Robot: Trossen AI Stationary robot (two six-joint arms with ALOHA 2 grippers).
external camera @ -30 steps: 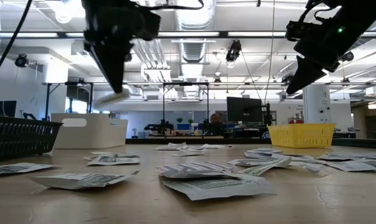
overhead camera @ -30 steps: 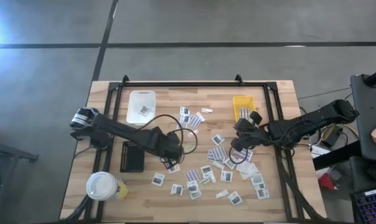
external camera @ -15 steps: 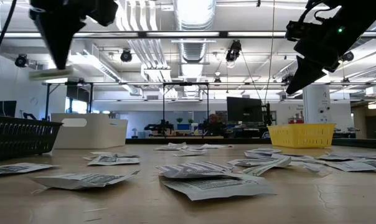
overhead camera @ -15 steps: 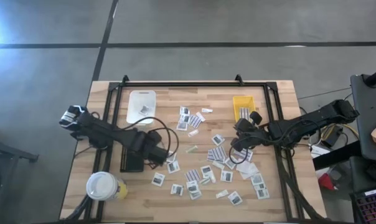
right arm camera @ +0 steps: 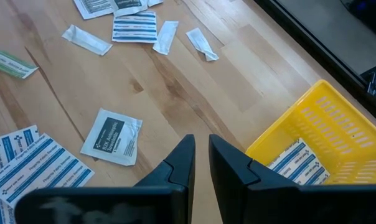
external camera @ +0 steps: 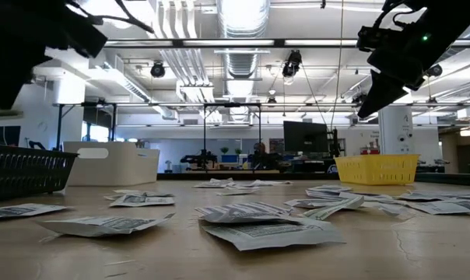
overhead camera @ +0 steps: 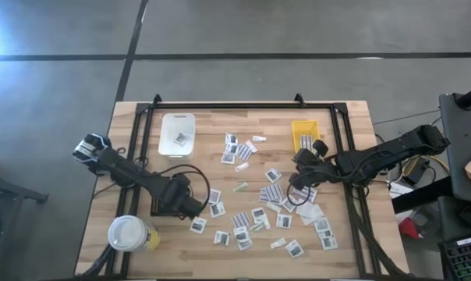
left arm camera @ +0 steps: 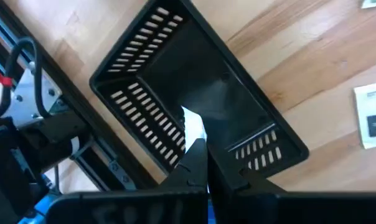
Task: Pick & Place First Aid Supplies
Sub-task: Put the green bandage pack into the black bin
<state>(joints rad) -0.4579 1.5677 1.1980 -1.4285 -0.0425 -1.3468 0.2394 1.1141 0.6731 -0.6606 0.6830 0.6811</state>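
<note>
Table w/ 3 trays, 1 cup, 2 arms. Step in hand, I'd say: drop-off. Left gripper hovers over black tray, lower left of high view, jaws pinched shut on a small white packet. Next prob needs: open jaws so it falls inside, then back to the scatter.

Right gripper waits centre-right by yellow tray, jaws a narrow gap, empty.

Counts: roughly 30 loose packets centre to lower right; white tray upper left; cup lower left.

Dozens of flat white packets lie scattered across the table's middle; one white packet hangs over the black tray.
</note>
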